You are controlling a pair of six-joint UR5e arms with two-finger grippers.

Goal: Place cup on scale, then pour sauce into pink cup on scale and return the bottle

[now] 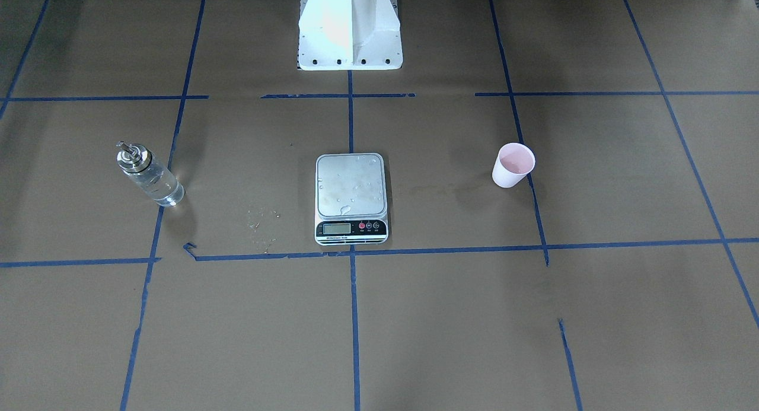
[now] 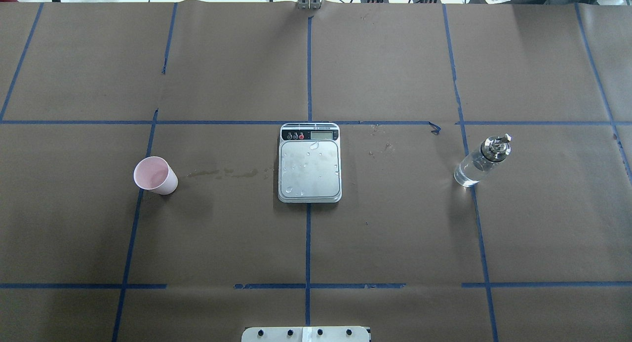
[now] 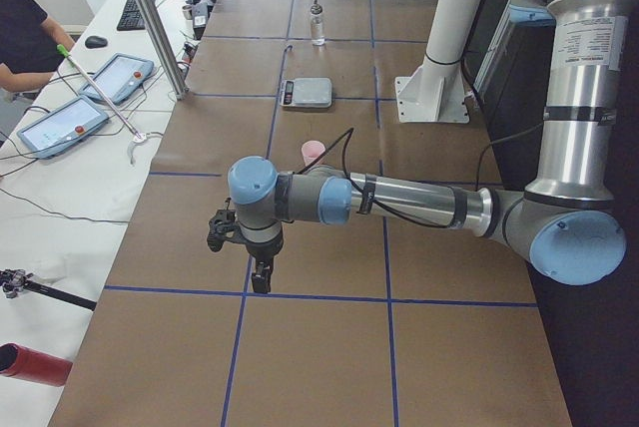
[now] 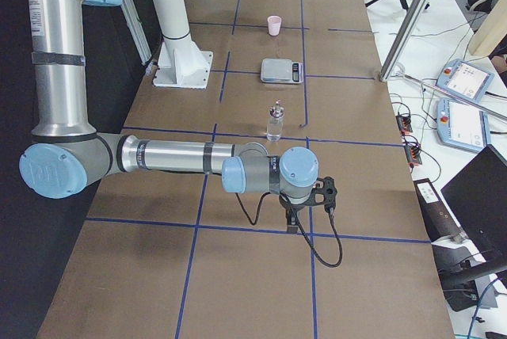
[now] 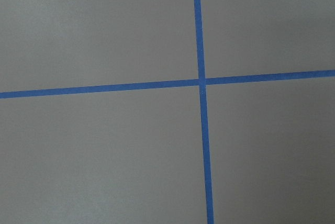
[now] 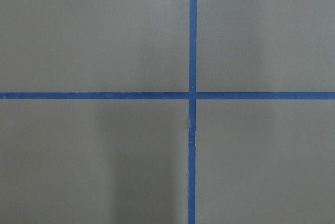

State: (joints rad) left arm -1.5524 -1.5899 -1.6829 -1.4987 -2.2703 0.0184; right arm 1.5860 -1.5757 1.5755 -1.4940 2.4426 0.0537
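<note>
The pink cup (image 2: 155, 175) stands upright and empty on the brown table, left of the scale (image 2: 309, 164) in the overhead view. The scale's platform (image 1: 351, 188) bears only water droplets. The glass bottle (image 2: 481, 160) with its silver pourer stands upright to the right, and clear sauce shows inside it (image 1: 157, 185). My left gripper (image 3: 262, 277) hangs over the table's left end, far from the cup (image 3: 313, 151). My right gripper (image 4: 291, 224) hangs over the right end, short of the bottle (image 4: 275, 121). I cannot tell whether either is open or shut. Both wrist views show only taped table.
The robot's white base (image 1: 350, 31) stands behind the scale. Damp marks (image 2: 224, 173) lie between cup and scale, and dried drops (image 1: 262, 221) lie near the scale. Tablets (image 3: 95, 93) and a metal post (image 3: 150, 18) stand beyond the table's far edge.
</note>
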